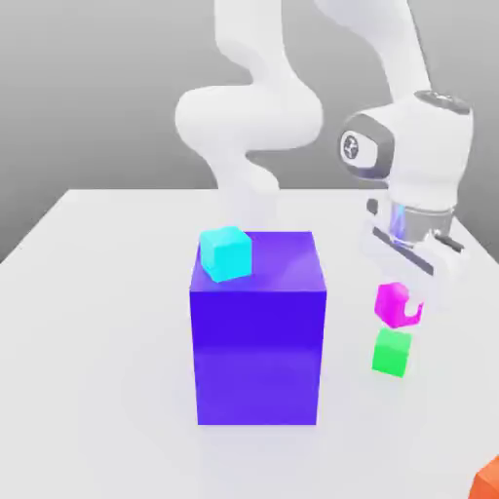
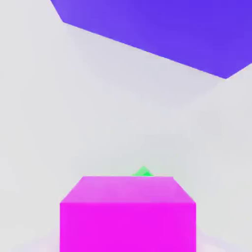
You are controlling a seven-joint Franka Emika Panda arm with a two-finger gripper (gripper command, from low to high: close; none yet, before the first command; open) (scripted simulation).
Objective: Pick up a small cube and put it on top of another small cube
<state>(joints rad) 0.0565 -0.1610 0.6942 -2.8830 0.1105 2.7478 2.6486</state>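
Nearest the hand, the magenta cube [image 2: 128, 214] is pinched between the fingers of the gripper [image 1: 398, 304], which are closed tight on it, and it hangs in the air just above the green cube [image 1: 392, 353], apart from it by a thin gap. In the hand view only a sliver of green [image 2: 143, 171] peeks past the magenta top edge, so the stack looks nearly lined up; lowering straight down, squaring the faces and releasing only once the cubes touch would seem the sound way. Farther off stands the big blue-purple block [image 1: 257, 346] with a cyan cube [image 1: 226, 252] on top. The white worktop [image 1: 97, 322] ends at a plain grey backdrop.
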